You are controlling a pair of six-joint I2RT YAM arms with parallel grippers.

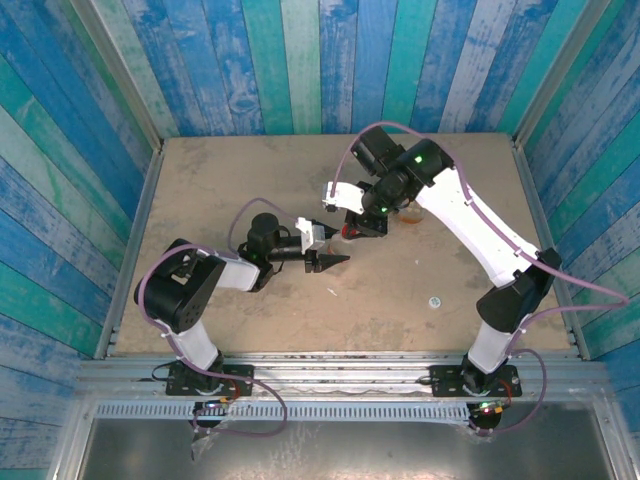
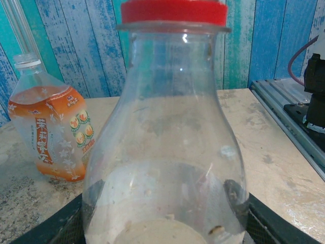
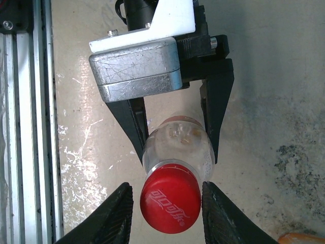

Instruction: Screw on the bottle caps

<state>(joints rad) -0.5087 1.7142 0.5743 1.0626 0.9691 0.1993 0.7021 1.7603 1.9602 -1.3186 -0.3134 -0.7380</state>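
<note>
My left jaws are clamped low on the clear body of the slim bottle (image 2: 167, 132) and hold it upright. The red cap (image 3: 170, 203) sits on its neck. My right jaws stand over the cap, narrow, one at its 9 o'clock and one at its 3 o'clock. The 3 o'clock side looks to be touching, while a sliver of table (image 1: 200, 200) shows at 9, so I cannot tell whether I have a true grip.

I judge this bottle empty and very light, with thin walls that dent and slip if squeezed hard. The base, where I hold it, should be the stiffer part. The cap is small, hard and slick on top, so I would take it square across its rim, level, to keep the thread from crossing.

The orange bottle (image 2: 51, 132) stands open-necked at 9 o'clock of the slim one in my left wrist view. Its wider body likely wants a broader hold. The white cap (image 1: 434, 301) lies on the table at 4 o'clock from both jaws, well apart.
</note>
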